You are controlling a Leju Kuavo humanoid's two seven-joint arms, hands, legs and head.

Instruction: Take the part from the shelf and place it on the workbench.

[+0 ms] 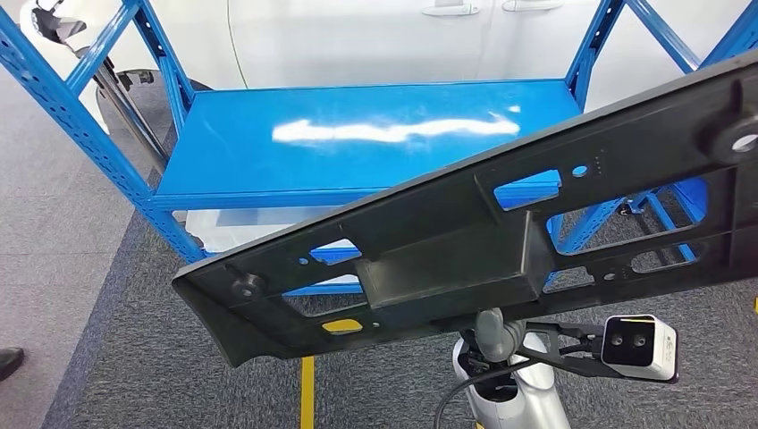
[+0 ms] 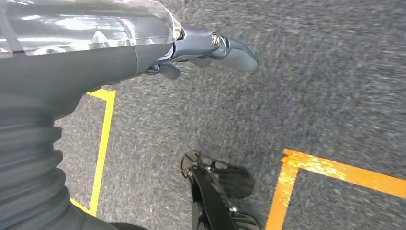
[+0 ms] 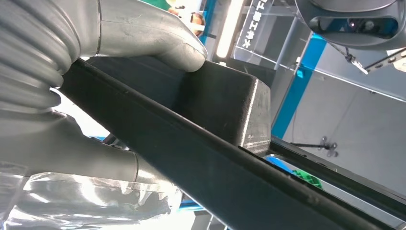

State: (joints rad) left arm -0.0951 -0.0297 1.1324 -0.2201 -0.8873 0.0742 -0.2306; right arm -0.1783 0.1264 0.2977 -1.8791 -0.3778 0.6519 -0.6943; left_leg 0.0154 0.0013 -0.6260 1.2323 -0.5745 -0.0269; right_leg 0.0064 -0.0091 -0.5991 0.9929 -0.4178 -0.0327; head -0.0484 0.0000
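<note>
My right hand's fingers [image 3: 158, 45] clamp the black part [image 1: 465, 241] off the blue shelf [image 1: 357, 143]; my left hand [image 2: 210, 50] hangs empty, fingers loose.

The room is bright. A white shine lies on the blue shelf [image 1: 366, 134]. A long ceiling lamp [image 3: 229, 28] glows. The grey carpet [image 2: 311, 86] looks smeared and blurry, and the nearby thumb [image 3: 158, 40] is soft.

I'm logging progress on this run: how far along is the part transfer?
Done: the long black part is off the blue shelf, whose top level lies bare. In hand: the right hand grips its boxy middle; the left hand hangs over carpet. Left: placing it on the workbench.
</note>
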